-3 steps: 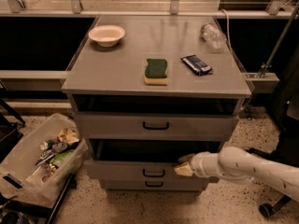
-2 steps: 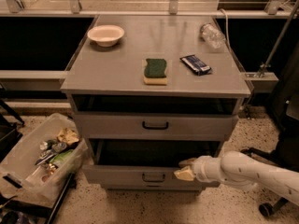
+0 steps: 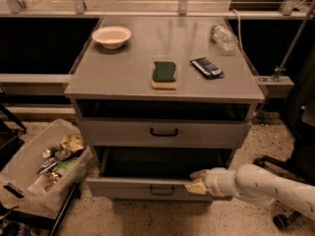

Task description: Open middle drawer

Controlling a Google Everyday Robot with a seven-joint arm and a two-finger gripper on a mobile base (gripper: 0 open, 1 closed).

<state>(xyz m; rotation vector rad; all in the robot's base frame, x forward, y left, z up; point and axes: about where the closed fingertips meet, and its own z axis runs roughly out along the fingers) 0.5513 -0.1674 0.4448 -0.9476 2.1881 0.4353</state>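
The middle drawer (image 3: 128, 188) is the grey one with a small black bar handle (image 3: 162, 191). It stands pulled out from the cabinet, its dark inside showing above the front panel. My gripper (image 3: 197, 181), tan-tipped on a white arm coming in from the lower right, sits at the top edge of that front panel, right of the handle. One finger (image 3: 199, 173) lies inside the drawer and the other on its face, pinching the front. The top drawer (image 3: 164, 132) is closed above it. The lowest drawer is hidden under the pulled-out one.
On the cabinet top (image 3: 123, 77) lie a white bowl (image 3: 111, 36), a green sponge (image 3: 163, 74), a dark snack packet (image 3: 206, 68) and a clear plastic bottle (image 3: 224, 36). A clear bin of rubbish (image 3: 44, 168) stands on the floor at the left. A chair base (image 3: 283, 220) is at the lower right.
The middle drawer has slid a little further out toward the camera, and my gripper has moved with it, staying on the front's top edge.
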